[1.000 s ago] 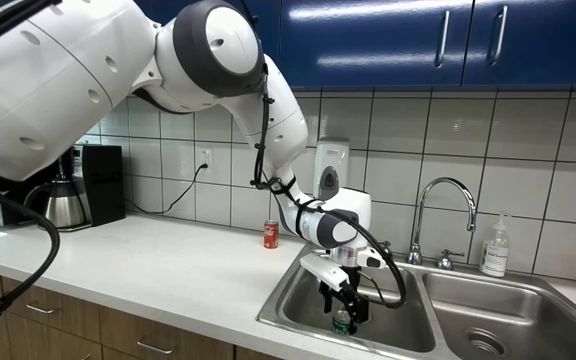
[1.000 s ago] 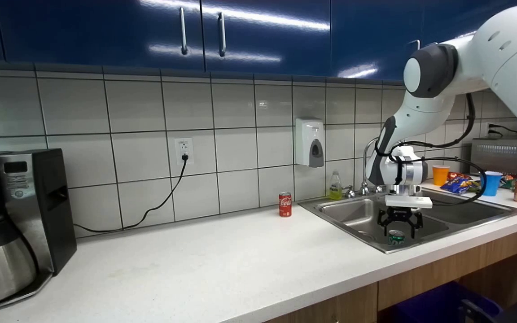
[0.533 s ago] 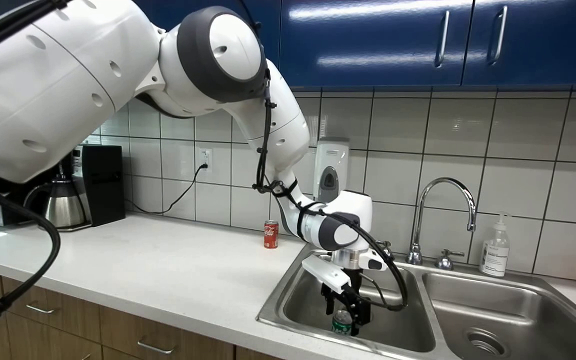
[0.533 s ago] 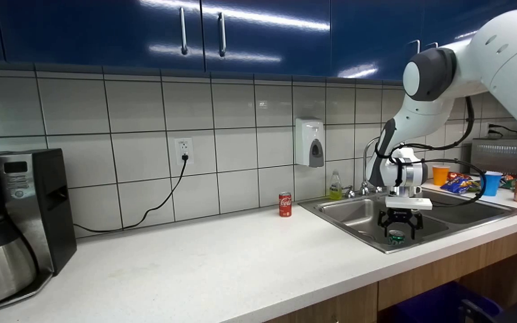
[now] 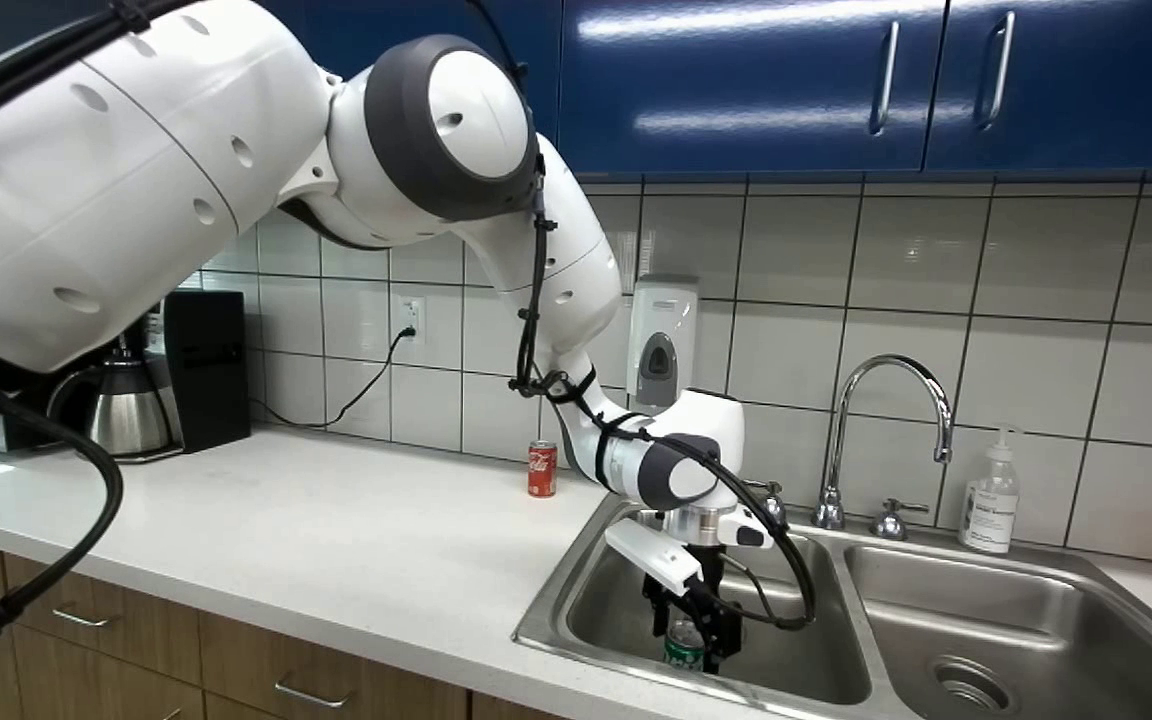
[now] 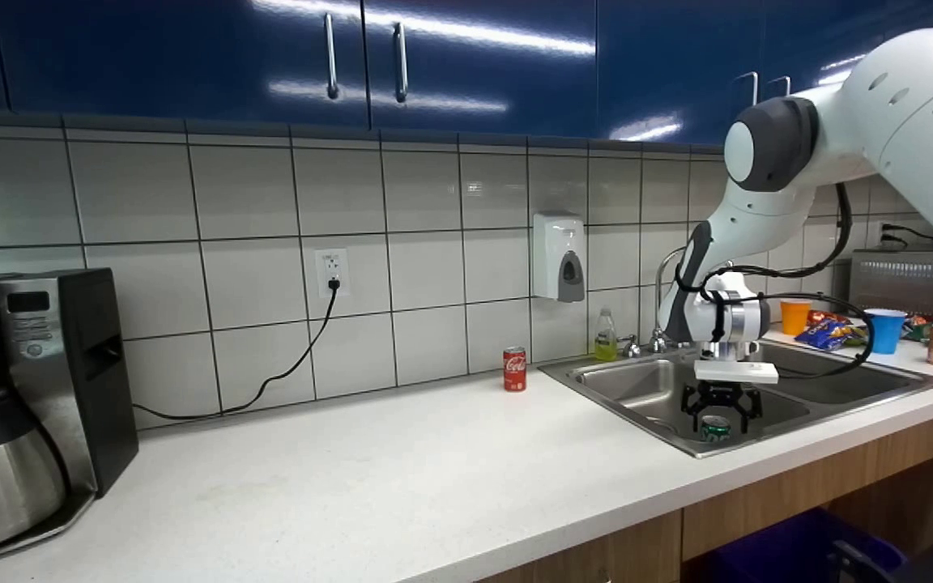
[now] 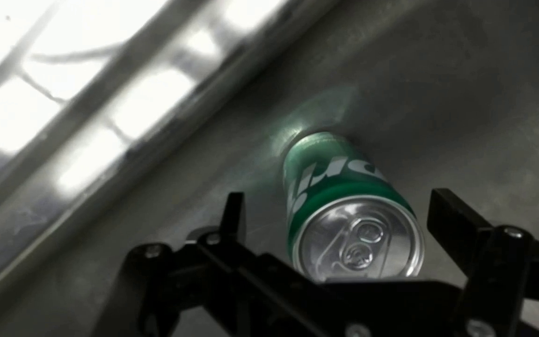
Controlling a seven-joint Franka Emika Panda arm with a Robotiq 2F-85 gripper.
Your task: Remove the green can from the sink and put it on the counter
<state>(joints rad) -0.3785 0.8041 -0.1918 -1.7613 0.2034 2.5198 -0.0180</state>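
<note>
The green soda can stands upright in the left basin of the double-basin stainless steel sink, toward the near side of that basin, its silvery pull-tab lid facing up.

The tool points down into the same basin at the end of the white Franka arm. Its black fingers are spread wide and hold nothing. In the wrist view the can shows between them with a gap on each side, one gap narrower than the other. How far down the can's sides the fingertips reach cannot be told.

The pale countertop stretches away to the left of the sink. On it, in both exterior views, a red Coca-Cola can stands upright near the tiled wall, left of the sink. At the left end sits a black-and-steel coffee maker with its carafe.

A white dispenser hangs on the wall above the sink's far left corner. The curved chrome faucet rises from the sink's far rim, with a clear pump bottle to its right; in an exterior view a bottle of yellow-green liquid stands to its left. Past the sink's right end are an orange cup, a blue cup, snack bags and a toaster oven. Blue cabinets run overhead.
</note>
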